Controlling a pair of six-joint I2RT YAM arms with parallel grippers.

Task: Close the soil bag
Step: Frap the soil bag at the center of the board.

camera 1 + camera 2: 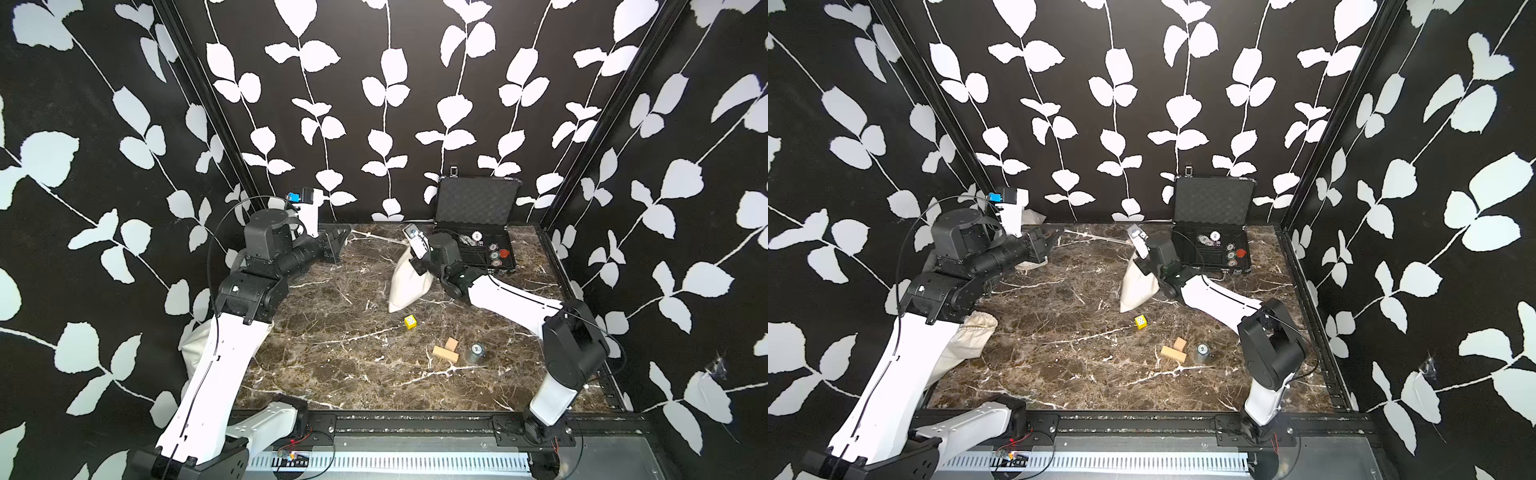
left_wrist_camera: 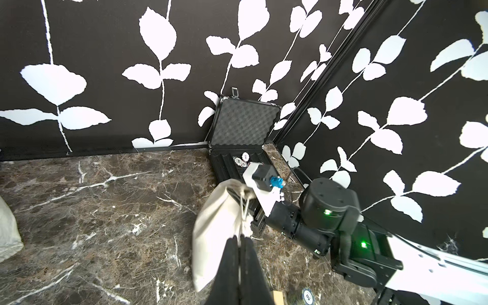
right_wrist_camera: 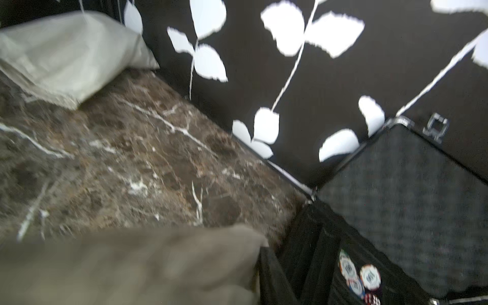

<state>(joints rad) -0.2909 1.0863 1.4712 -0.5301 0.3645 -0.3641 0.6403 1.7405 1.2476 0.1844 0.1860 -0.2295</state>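
The soil bag [image 1: 404, 282] [image 1: 1137, 286] is a white cloth sack that hangs tilted over the middle of the marble table. My left gripper [image 1: 345, 235] [image 1: 1057, 237] [image 2: 239, 239] is shut on the bag's drawstring [image 1: 378, 237] [image 2: 244, 211], which runs taut to the gathered mouth [image 2: 239, 188]. My right gripper [image 1: 417, 261] [image 1: 1147, 262] sits against the bag's upper edge. In the right wrist view the blurred bag [image 3: 126, 266] covers all but one dark finger [image 3: 269, 272], so how the jaws stand is hidden.
An open black case [image 1: 478, 224] with poker chips stands at the back right. A yellow die [image 1: 410, 322], wooden blocks [image 1: 446, 351] and a chip stack [image 1: 476, 353] lie in front. Other white bags [image 1: 967, 340] lie under the left arm and at the back left [image 3: 66, 52].
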